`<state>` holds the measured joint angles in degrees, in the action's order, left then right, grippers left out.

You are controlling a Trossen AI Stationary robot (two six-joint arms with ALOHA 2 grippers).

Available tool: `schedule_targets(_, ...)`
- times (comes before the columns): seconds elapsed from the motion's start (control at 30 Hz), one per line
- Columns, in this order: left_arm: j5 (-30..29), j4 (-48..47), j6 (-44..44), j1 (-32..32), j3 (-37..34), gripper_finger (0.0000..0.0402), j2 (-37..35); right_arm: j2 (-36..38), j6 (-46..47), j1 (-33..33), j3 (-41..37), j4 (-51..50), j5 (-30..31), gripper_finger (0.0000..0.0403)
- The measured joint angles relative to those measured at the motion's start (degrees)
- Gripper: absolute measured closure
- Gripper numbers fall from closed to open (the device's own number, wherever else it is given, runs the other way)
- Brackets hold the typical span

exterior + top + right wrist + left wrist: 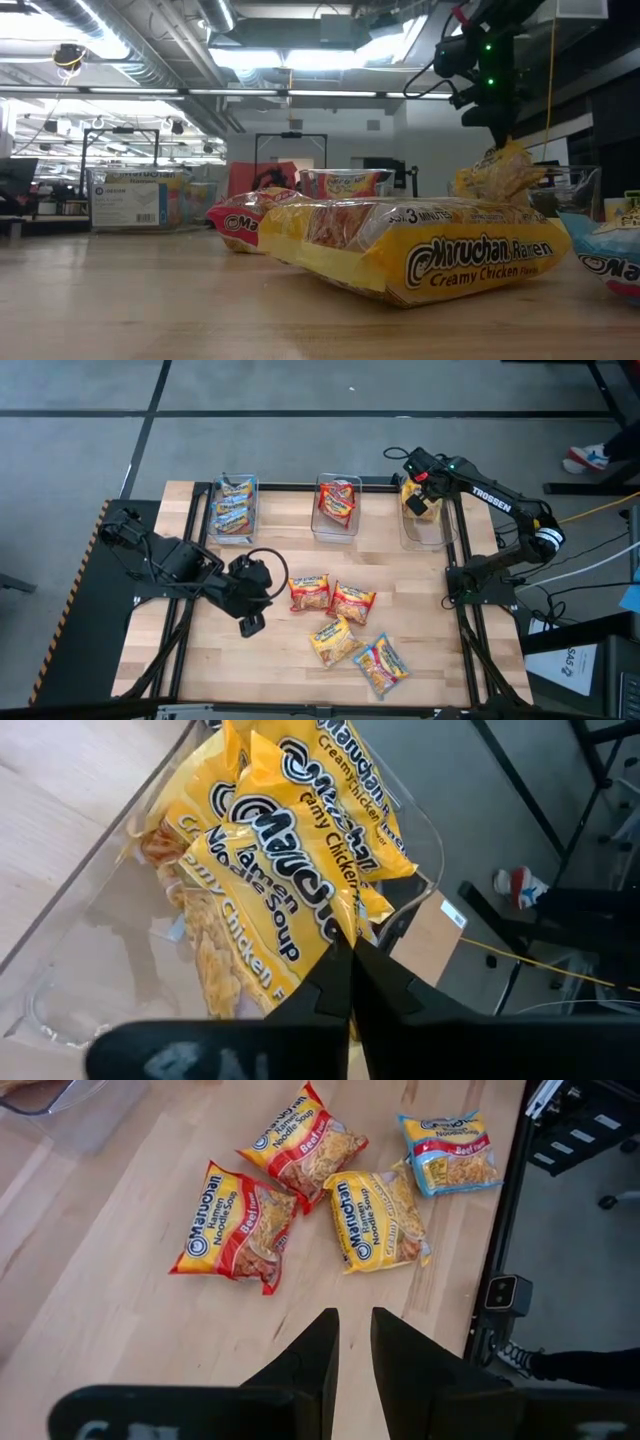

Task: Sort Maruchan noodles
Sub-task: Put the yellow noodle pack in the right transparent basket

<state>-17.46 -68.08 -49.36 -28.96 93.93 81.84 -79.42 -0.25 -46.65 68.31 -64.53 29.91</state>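
Hanging over the clear bin (425, 528) at the worktop's far right corner, the right gripper (350, 952) is clamped on a yellow Creamy Chicken packet (262, 910), w/ more yellow packets (345, 805) in that bin. Left gripper (354, 1342) hovers near the worktop's left-centre, fingers slightly apart, nothing between them. Four loose packets (343, 622) lie mid-worktop toward the near edge: two red (235, 1228), one yellow (380, 1218), one blue (450, 1152). Far-edge bins hold blue packets (233, 507) & red ones (338, 501)
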Motion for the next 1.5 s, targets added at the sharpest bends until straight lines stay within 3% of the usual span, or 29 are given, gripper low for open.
schedule_targets(0.13,0.0,0.0,0.0,-0.5,0.0,0.0345,0.0,0.0,0.0,0.0,0.0,0.0,0.7,0.0352)
schedule_targets(0.3,0.0,0.0,-0.1,-0.5,0.0,0.0345,0.0,0.0,3.3,0.0,0.0,0.0,7.4,0.0297)
schedule_targets(0.4,0.0,0.0,-0.1,-0.5,0.0,0.0345,0.0,0.0,7.7,0.1,0.0,0.0,4.9,0.0271)
schedule_targets(0.47,0.0,0.0,-0.1,-0.5,0.0,0.0345,0.0,0.1,10.0,0.1,0.0,0.0,-5.1,0.0259)
schedule_targets(0.67,-0.1,0.0,0.0,-0.5,0.0,0.0345,0.0,0.1,12.1,0.2,0.4,3.6,-46.8,0.0247)
schedule_targets(0.73,-0.2,0.0,0.0,-0.5,0.0,0.0345,0.0,0.1,14.2,0.8,1.0,4.9,-55.7,0.0247)
schedule_targets(0.83,-1.5,0.0,0.0,-0.5,0.0,0.0345,0.0,0.2,15.2,3.6,1.6,4.2,-63.6,0.0247)
schedule_targets(0.93,-2.0,0.0,0.0,-0.5,0.0,0.0345,0.0,0.2,15.1,8.3,2.3,3.6,-63.2,0.0247)
schedule_targets(1.07,-2.0,0.0,-0.1,-0.5,0.0,0.0345,0.0,0.2,15.0,14.3,2.3,2.1,-53.7,0.0246)
schedule_targets(1.2,-2.0,0.0,-0.1,-0.5,0.0,0.0345,0.0,0.2,15.5,18.2,2.3,-4.1,-32.8,0.0246)
schedule_targets(1.27,-2.0,0.0,-0.1,-0.5,0.0,0.0345,0.0,0.2,17.4,17.3,1.8,-7.5,-26.8,0.0246)
schedule_targets(1.37,-2.0,0.0,-0.1,-0.8,0.0,0.0345,0.0,0.2,21.8,12.0,-0.9,-9.6,-27.2,0.0246)
schedule_targets(1.5,-2.0,0.0,-0.1,-0.9,0.0,0.0345,0.0,0.2,25.4,4.3,-6.9,-2.8,-30.9,0.0246)
